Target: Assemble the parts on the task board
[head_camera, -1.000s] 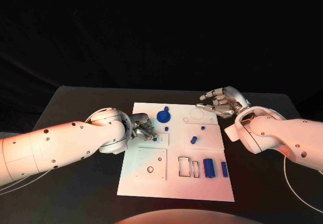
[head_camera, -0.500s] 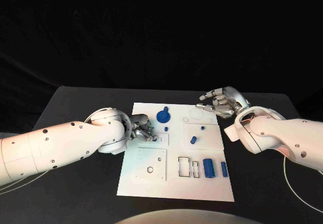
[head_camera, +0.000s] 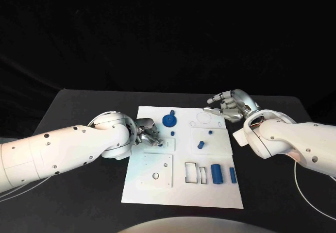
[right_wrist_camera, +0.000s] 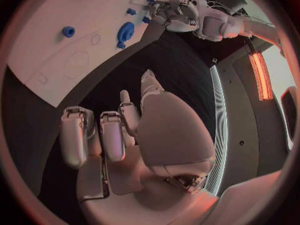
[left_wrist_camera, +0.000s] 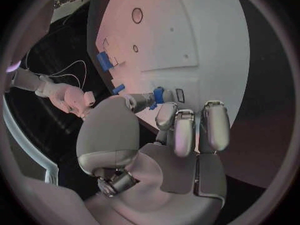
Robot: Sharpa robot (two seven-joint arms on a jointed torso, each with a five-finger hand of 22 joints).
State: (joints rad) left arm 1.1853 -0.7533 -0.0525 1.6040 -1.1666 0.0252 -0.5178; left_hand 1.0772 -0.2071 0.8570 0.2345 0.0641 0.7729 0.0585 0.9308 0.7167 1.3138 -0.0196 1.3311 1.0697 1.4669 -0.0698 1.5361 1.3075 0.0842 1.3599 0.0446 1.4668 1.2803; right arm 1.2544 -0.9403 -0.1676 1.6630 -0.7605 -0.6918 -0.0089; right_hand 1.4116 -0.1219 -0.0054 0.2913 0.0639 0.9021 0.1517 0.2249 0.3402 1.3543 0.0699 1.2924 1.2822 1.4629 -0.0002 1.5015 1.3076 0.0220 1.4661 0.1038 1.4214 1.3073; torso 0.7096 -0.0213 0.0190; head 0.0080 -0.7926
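The white task board (head_camera: 183,194) lies mid-table. My left hand (head_camera: 147,135) sits at the board's left edge and pinches a small blue part (left_wrist_camera: 158,95) between thumb and a finger, low over the board (left_wrist_camera: 187,35). My right hand (head_camera: 231,107) hovers over the board's far right corner, fingers loosely bent and apart, holding nothing. On the board are a blue gear (head_camera: 169,120), a small blue peg (head_camera: 201,144), two tiny blue pieces (head_camera: 210,131), a blue cylinder (head_camera: 217,174) and a blue bar (head_camera: 233,175).
Two empty rectangular slots (head_camera: 191,173) lie beside the cylinder. A square panel with a round hole (head_camera: 158,171) takes up the board's near left. Black table (head_camera: 84,111) surrounds the board on all sides.
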